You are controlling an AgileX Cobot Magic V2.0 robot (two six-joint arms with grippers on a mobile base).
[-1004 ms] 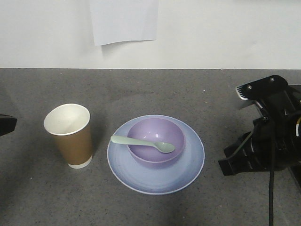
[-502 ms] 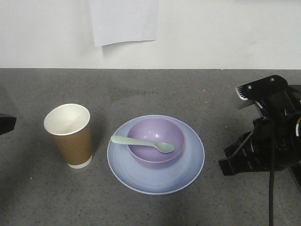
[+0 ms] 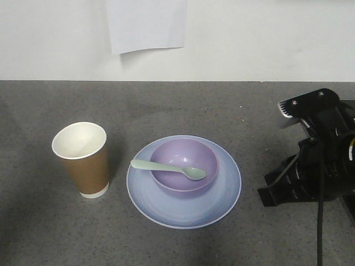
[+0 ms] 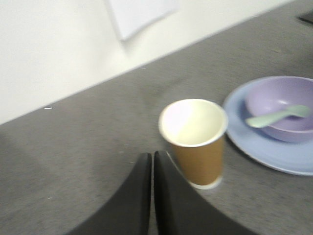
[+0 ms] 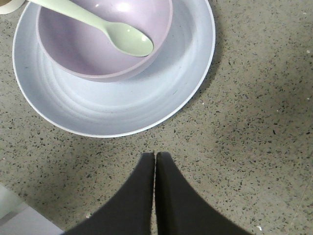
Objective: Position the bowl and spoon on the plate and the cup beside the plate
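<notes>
The lavender bowl [image 3: 184,166] sits on the pale blue plate [image 3: 224,197] at the table's middle. A mint-green spoon [image 3: 168,168] lies across the bowl, scoop inside and handle over its left rim. The brown paper cup [image 3: 83,159] stands upright left of the plate, apart from it. My right gripper [image 5: 155,155] is shut and empty, a short way off the plate [image 5: 117,112]; its arm [image 3: 310,160] is at the right edge. My left gripper [image 4: 152,155] is shut and empty, high above the table and well back from the cup [image 4: 195,142]; the front view does not show it.
A white wall runs behind the grey speckled table [image 3: 183,105], with a sheet of paper [image 3: 145,23] hanging on it. The right arm's black cable [image 3: 320,221] drops toward the front right corner.
The left arm's dark tip at the front view's left edge has drawn back out of sight. Bowl, spoon, plate, cup and right arm have not moved.
</notes>
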